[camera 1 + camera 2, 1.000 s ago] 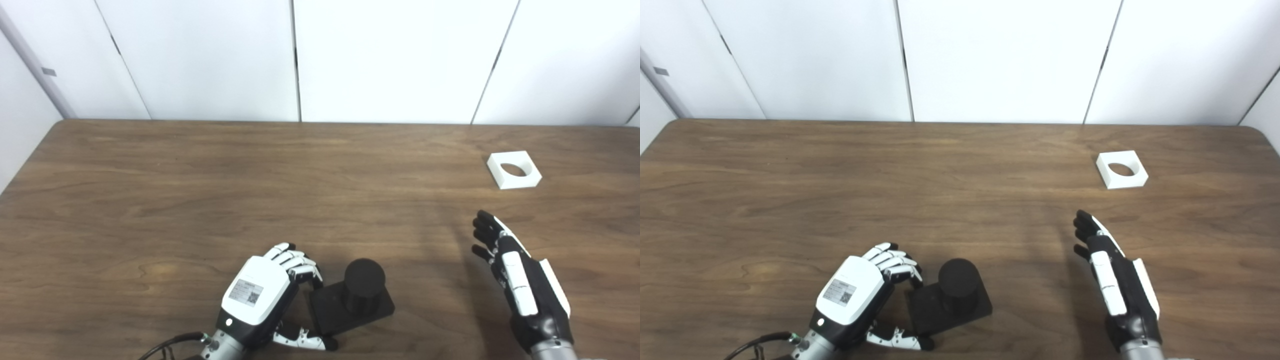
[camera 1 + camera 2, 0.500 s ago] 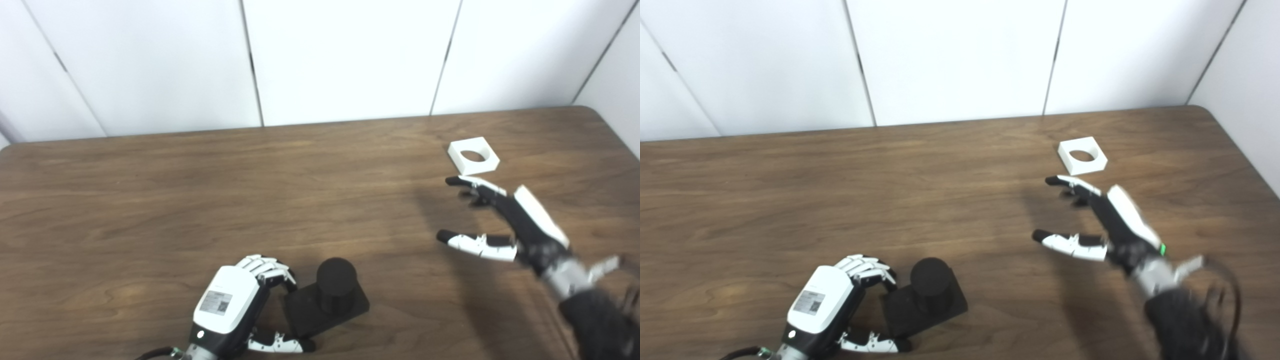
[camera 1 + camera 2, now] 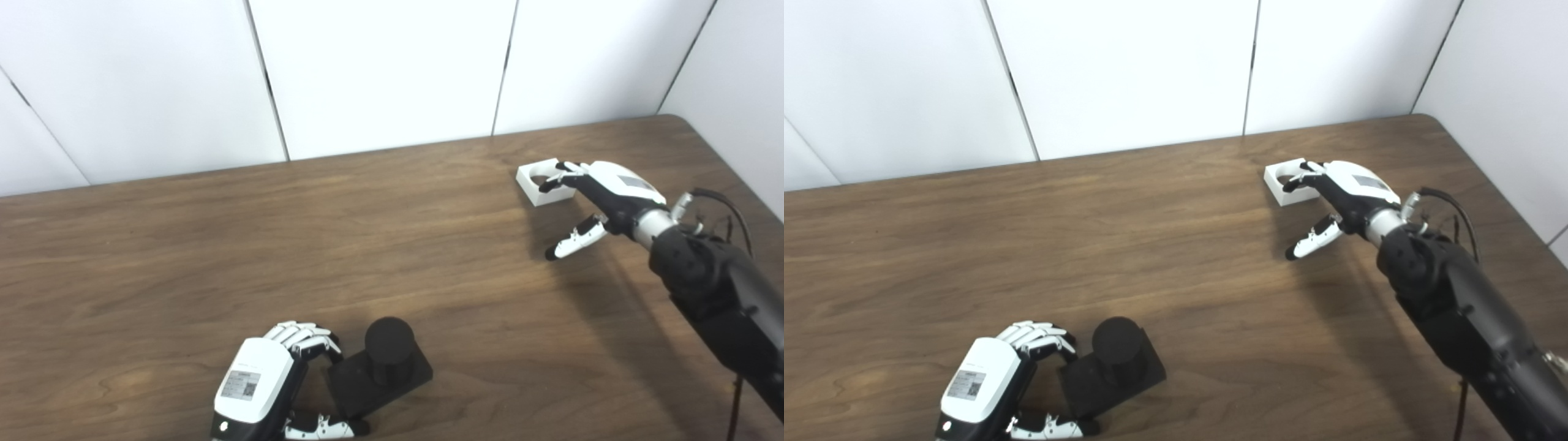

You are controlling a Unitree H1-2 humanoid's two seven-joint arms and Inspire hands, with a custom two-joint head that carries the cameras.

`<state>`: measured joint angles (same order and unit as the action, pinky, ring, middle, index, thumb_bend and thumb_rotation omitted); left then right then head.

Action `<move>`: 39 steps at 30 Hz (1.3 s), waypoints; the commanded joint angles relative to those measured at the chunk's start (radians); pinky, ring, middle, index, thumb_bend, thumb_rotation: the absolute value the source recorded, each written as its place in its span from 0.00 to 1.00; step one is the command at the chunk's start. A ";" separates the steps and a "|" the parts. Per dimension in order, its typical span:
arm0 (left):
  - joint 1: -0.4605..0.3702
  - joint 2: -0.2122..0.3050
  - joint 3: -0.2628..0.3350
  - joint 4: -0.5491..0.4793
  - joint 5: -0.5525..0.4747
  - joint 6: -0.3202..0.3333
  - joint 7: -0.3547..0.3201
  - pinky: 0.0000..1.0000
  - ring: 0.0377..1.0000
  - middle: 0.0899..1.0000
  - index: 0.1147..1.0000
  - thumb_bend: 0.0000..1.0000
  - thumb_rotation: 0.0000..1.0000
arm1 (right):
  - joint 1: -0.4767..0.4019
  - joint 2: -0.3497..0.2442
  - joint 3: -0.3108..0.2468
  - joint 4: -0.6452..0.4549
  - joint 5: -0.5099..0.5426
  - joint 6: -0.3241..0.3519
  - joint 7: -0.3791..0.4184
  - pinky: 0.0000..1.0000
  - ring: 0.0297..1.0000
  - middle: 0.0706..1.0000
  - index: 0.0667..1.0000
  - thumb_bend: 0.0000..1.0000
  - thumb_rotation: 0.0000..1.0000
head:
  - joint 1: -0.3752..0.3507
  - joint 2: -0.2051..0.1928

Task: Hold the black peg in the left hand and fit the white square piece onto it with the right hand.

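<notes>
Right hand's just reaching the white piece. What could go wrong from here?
1. The right hand is open, fingers over the white square piece, thumb well apart: closing may push the piece along the table rather than grip it.
2. The left hand curls around the black peg's base at one edge only; pressing the piece on could tip it.

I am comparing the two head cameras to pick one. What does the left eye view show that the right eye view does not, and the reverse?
Only the left eye view: hardly anything extra.

Only the right eye view: more of the table beyond its right edge, with wall beside it.

Both: the left hand curled at the base of the black peg, and the right hand open over the white square piece, not gripping it.
</notes>
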<state>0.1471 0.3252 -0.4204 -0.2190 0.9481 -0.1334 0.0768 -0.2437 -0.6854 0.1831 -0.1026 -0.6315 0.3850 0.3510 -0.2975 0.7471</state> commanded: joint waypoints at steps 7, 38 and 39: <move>0.006 0.012 0.010 0.044 0.005 0.022 -0.052 0.79 0.75 0.69 0.42 0.52 0.05 | -0.156 -0.052 0.045 0.131 -0.103 -0.113 -0.024 1.00 1.00 1.00 0.80 0.86 0.27 | -0.005 0.000; 0.005 -0.017 0.007 0.047 0.030 0.026 -0.043 0.78 0.75 0.69 0.42 0.52 0.05 | -0.303 -0.061 0.022 0.235 -0.113 -0.175 -0.028 1.00 1.00 0.99 0.84 0.87 0.26 | 0.030 -0.011; 0.005 -0.018 0.007 0.046 0.031 0.026 -0.043 0.78 0.75 0.69 0.42 0.52 0.05 | -0.310 -0.060 0.023 0.245 -0.113 -0.174 -0.027 1.00 1.00 0.98 0.84 0.87 0.26 | 0.031 -0.011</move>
<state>0.1496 0.3021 -0.4093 -0.2135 0.9431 -0.1372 0.0731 -0.4874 -0.7094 0.2192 0.1569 -0.7333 0.2275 0.3331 -0.2669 0.7348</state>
